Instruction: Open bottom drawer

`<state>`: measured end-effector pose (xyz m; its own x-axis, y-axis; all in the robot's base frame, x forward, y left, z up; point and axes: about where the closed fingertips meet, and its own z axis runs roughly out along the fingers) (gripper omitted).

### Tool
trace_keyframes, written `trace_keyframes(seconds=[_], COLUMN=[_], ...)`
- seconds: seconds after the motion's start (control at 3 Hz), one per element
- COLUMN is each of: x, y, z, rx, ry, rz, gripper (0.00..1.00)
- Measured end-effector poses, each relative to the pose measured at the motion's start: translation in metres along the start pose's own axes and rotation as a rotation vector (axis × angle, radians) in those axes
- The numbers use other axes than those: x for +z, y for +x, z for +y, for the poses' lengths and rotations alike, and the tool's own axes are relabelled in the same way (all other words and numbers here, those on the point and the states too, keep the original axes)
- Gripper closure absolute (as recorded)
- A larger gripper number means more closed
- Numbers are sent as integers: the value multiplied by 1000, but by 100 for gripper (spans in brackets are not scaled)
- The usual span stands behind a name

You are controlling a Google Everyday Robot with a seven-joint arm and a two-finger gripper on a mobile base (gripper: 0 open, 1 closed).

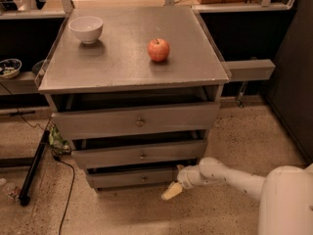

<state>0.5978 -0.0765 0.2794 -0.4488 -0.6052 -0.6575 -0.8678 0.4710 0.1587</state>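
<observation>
The bottom drawer (132,178) is the slim grey front lowest on the cabinet, with a small round knob (144,178) at its centre. It stands out a little less than the two grey fronts above it. My gripper (172,191) hangs low near the floor, in front of and just below the drawer's right part, at the tip of my white arm (230,176) reaching in from the lower right. It is apart from the knob.
A red apple (159,50) and a white bowl (86,29) sit on the grey cabinet top (122,67). A black pole (33,170) and cables lie on the speckled floor at left. A grey shelf bar (249,70) juts out at right.
</observation>
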Motion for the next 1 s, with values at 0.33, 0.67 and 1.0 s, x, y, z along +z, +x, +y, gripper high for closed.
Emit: trace_keyframes(seconds=[0.33, 0.67, 1.0], x=[9, 31, 29], y=[4, 18, 13], z=[9, 15, 9], rx=[-20, -66, -66], ry=[29, 101, 120], rz=[14, 80, 60], gripper=[0, 0, 0])
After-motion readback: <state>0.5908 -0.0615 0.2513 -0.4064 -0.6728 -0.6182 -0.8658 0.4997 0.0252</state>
